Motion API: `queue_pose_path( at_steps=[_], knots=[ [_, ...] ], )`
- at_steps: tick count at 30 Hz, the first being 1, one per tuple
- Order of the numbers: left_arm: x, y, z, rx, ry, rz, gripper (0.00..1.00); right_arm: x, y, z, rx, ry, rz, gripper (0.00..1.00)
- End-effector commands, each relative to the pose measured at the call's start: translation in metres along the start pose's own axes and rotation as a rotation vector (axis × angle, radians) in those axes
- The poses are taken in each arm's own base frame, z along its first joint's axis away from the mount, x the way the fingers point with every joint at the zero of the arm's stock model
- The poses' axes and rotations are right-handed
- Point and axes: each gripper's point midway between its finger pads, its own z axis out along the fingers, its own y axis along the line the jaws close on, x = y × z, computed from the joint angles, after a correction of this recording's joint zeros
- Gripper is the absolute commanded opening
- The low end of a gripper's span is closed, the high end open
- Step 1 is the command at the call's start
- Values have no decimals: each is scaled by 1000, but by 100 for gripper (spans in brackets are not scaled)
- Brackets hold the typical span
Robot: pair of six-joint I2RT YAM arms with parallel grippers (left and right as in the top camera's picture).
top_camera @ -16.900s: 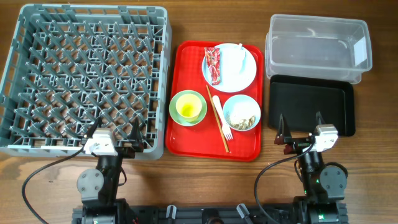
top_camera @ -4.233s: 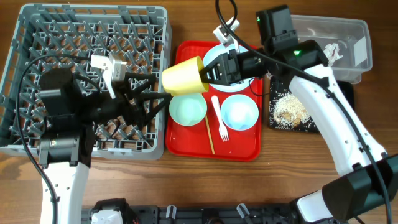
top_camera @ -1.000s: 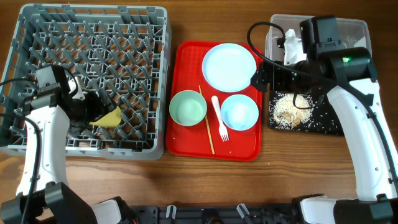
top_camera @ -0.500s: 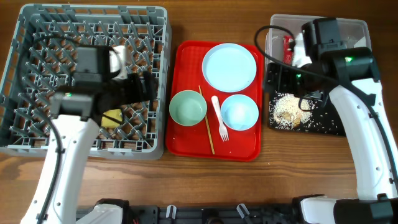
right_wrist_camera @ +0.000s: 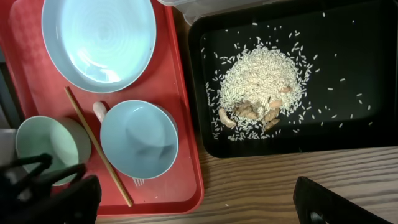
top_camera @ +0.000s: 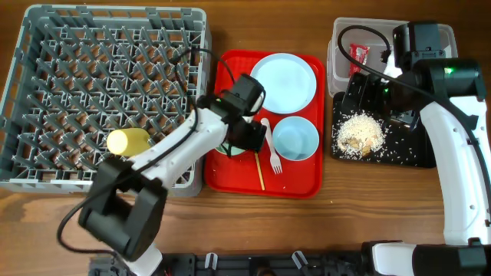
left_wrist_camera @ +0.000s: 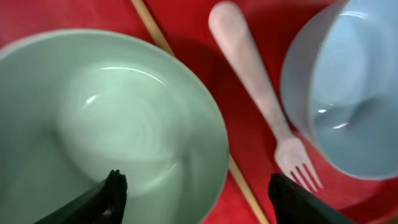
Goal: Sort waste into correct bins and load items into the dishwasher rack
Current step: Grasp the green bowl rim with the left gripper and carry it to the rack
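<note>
my left hand [left_wrist_camera: 196, 185] is wide open and empty. i should gently pinch the rim of the green bowl [left_wrist_camera: 106, 124].

Yellow-green cup [top_camera: 129, 141] lies sideways in the grey rack [top_camera: 115, 11]; blue plate [top_camera: 282, 83], green bowl [left_wrist_camera: 112, 124], blue bowl [top_camera: 296, 139], white fork [top_camera: 270, 146] and wooden chopstick [top_camera: 258, 170] rest on the red tray [top_camera: 230, 180]; beige scraps [top_camera: 359, 132] heap on the black tray [top_camera: 406, 153]; red wrapper [top_camera: 358, 54] in the clear tub [top_camera: 383, 24]

Left wrist view crops the green bowl [left_wrist_camera: 112, 124] and the blue bowl [left_wrist_camera: 354, 93].
</note>
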Motion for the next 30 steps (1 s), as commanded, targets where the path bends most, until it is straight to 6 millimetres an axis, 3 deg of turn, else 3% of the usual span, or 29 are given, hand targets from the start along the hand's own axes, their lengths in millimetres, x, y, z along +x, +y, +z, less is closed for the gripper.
queue_pose_path(
  at_steps=[1, 7, 10, 14, 19, 26, 28, 30],
  knots=[
    [9, -3, 31, -42, 61, 27, 49, -5, -1, -13, 5, -47, 16, 100],
    [2, -9, 34, -30, 34, 36, 6, -3, -2, -12, 8, -38, 9, 100],
    [0, -11, 35, -31, 24, 44, 6, -2, -3, -12, 10, -33, -7, 100],
    [0, -13, 36, -71, 7, 71, 18, -1, -3, -12, 12, -29, -7, 100],
    [5, -20, 38, -82, 10, 99, 20, 1, -4, -12, 14, -22, -7, 100],
    [13, -12, 43, -112, 27, 99, 23, 1, -4, -12, 15, -19, -6, 100],
    [17, -10, 46, -116, 37, 99, 22, 2, -4, -12, 15, -18, -7, 100],
    [18, -10, 46, -116, 38, 99, 12, 2, -4, -12, 16, -18, -6, 100]
  ],
)
